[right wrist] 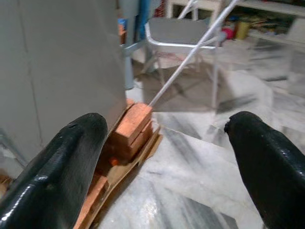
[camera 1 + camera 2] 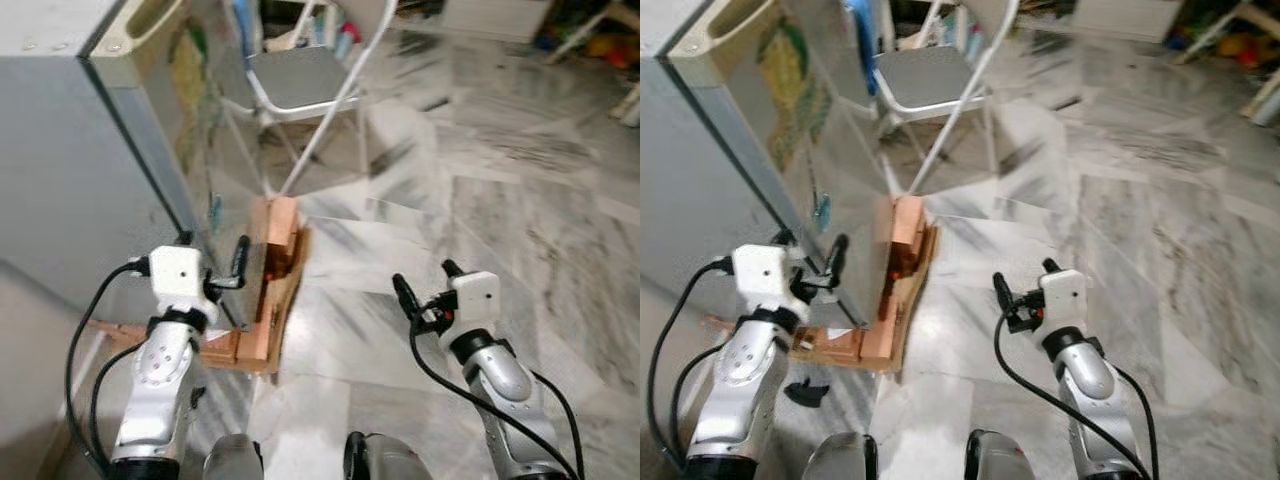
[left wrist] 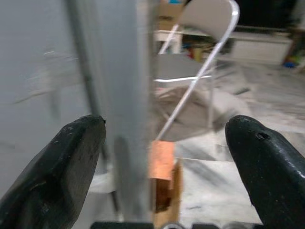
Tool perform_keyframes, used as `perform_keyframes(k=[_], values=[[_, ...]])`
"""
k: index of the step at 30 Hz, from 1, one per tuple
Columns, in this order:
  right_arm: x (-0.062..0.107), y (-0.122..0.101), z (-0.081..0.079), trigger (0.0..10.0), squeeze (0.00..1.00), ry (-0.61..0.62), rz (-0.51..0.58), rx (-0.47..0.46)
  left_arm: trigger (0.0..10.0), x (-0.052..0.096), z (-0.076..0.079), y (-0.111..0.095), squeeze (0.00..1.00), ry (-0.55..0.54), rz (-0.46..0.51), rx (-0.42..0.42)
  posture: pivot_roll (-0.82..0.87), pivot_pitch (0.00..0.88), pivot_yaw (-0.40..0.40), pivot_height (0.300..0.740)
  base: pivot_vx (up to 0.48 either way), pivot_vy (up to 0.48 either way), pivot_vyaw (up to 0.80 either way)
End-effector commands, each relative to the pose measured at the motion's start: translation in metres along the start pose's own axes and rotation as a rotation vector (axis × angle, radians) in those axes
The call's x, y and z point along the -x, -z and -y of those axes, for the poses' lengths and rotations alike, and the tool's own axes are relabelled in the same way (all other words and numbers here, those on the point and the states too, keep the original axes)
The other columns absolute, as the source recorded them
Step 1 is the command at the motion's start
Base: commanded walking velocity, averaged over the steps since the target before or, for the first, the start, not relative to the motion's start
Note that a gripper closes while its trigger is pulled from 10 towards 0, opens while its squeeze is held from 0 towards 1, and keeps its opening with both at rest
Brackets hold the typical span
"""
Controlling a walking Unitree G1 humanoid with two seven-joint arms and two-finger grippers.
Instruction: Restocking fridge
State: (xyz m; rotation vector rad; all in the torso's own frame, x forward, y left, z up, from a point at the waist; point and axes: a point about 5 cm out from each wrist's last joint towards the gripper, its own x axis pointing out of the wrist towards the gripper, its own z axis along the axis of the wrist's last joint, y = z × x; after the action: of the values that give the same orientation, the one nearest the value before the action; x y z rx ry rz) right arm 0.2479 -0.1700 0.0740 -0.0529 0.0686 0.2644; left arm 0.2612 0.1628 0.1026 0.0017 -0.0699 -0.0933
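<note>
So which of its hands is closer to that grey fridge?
Left. The left gripper is right by the fridge corner; the right gripper hangs over open floor, well away.

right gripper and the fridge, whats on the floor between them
In the left eye view, bare marble floor lies left of the right gripper, then the wooden blocks under the fridge.
</note>
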Motion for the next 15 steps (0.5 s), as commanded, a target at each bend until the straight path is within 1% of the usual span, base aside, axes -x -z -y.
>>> perform_keyframes(k=[1, 7, 8, 9, 10, 11, 13, 14, 15], values=[[0.004, 0.004, 0.001, 10.0, 0.00, 0.009, -0.024, 0.000, 10.0, 0.003, -0.001, 0.001, 0.00, -0.019, -0.012, -0.013, 0.08, 0.121, -0.013, 0.740, 0.000, 0.000, 0.00], [0.002, 0.004, 0.001, 10.0, 0.00, 0.004, -0.026, 0.002, 10.0, 0.002, -0.001, 0.001, 0.00, -0.030, -0.011, -0.012, 0.08, 0.124, -0.019, 0.740, 0.000, 0.000, 0.00], [0.002, 0.004, 0.001, 10.0, 0.00, 0.003, -0.026, 0.003, 10.0, 0.000, -0.001, 0.001, 0.00, -0.030, -0.010, -0.015, 0.08, 0.126, -0.021, 0.740, 0.000, 0.000, 0.00], [0.002, 0.004, 0.001, 10.0, 0.00, 0.001, -0.026, 0.004, 10.0, -0.006, -0.003, 0.001, 0.00, -0.036, -0.005, -0.018, 0.08, 0.128, -0.022, 0.740, 0.000, 0.000, 0.00], [0.002, 0.004, 0.001, 10.0, 0.00, 0.001, -0.026, 0.004, 10.0, -0.006, -0.003, 0.001, 0.00, -0.036, -0.005, -0.018, 0.08, 0.128, -0.022, 0.740, 0.000, 0.000, 0.00], [0.002, 0.003, 0.001, 10.0, 0.00, 0.000, -0.026, 0.005, 10.0, -0.012, -0.005, 0.000, 0.00, -0.040, -0.001, -0.022, 0.08, 0.131, -0.023, 0.740, 0.000, 0.000, 0.00], [0.002, 0.003, 0.001, 10.0, 0.00, -0.001, -0.026, 0.005, 10.0, -0.014, -0.005, -0.001, 0.00, -0.041, 0.001, -0.026, 0.08, 0.132, -0.023, 0.740, 0.000, 0.000, 0.00], [0.002, 0.003, 0.001, 10.0, 0.00, -0.003, -0.026, 0.007, 10.0, -0.020, -0.007, -0.003, 0.00, -0.045, 0.009, -0.033, 0.07, 0.135, -0.024, 0.740, 0.000, 0.000, 0.00], [0.002, 0.003, 0.001, 10.0, 0.00, -0.003, -0.026, 0.007, 10.0, -0.020, -0.007, -0.003, 0.00, -0.045, 0.009, -0.033, 0.07, 0.135, -0.024, 0.740, 0.000, 0.000, 0.00]])
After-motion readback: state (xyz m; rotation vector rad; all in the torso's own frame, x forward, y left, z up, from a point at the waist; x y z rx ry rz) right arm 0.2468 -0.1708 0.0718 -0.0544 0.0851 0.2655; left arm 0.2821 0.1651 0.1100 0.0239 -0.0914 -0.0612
